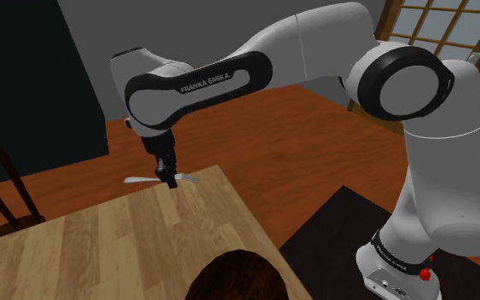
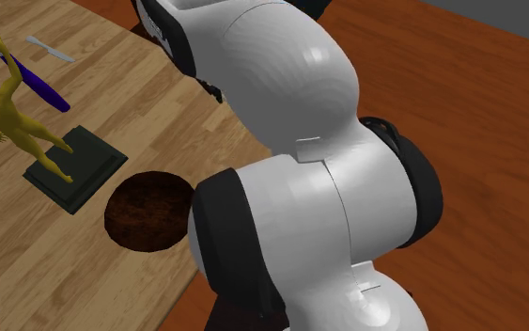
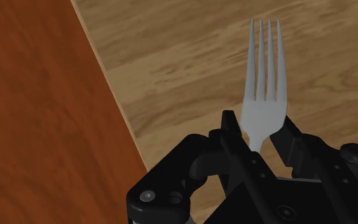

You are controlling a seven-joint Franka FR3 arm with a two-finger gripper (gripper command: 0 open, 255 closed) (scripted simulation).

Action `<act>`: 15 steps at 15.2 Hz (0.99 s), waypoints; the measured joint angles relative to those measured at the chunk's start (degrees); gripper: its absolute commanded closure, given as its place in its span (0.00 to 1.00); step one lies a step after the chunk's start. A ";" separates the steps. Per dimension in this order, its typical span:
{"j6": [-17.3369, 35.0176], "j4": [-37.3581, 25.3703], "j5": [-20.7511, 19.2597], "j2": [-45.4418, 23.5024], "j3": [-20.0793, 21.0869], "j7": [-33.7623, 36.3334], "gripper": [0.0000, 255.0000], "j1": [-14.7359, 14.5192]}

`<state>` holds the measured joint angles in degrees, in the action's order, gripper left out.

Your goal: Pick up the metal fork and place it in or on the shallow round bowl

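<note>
The black gripper [image 3: 259,127] is clamped on the grey fork [image 3: 264,70] at the neck just below its tines, one finger on either side; the tines point away from the hand over the light wooden table [image 3: 190,57] (its edge runs close by, with red-brown floor [image 3: 37,95] beyond); in the shoulder view the fork sits crosswise in the fingers near the table's far corner; the dark brown round bowl [image 1: 242,274] sits well apart, at the table's near edge.
</note>
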<state>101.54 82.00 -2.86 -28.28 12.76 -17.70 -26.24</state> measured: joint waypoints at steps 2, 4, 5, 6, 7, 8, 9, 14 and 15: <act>-1.39 -1.00 0.08 0.39 0.03 -0.07 1.00 0.04; -2.74 -2.04 0.14 0.70 0.08 -0.04 1.00 0.00; -3.42 -2.69 0.16 0.75 0.10 -0.01 1.00 -0.04; -4.24 -3.49 0.17 0.78 0.12 0.02 1.00 -0.09; -4.64 -3.84 0.18 0.83 0.14 0.06 1.00 -0.12; -4.13 -2.30 0.37 1.87 0.28 0.30 1.00 -0.15; -3.23 0.38 0.70 3.67 0.50 0.57 1.00 -0.11; 2.19 14.73 2.72 12.91 2.17 3.28 1.00 -1.07; 3.09 16.92 3.11 14.27 2.53 3.83 1.00 -1.37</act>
<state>104.63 98.92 0.25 -14.01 15.29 -13.87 -27.61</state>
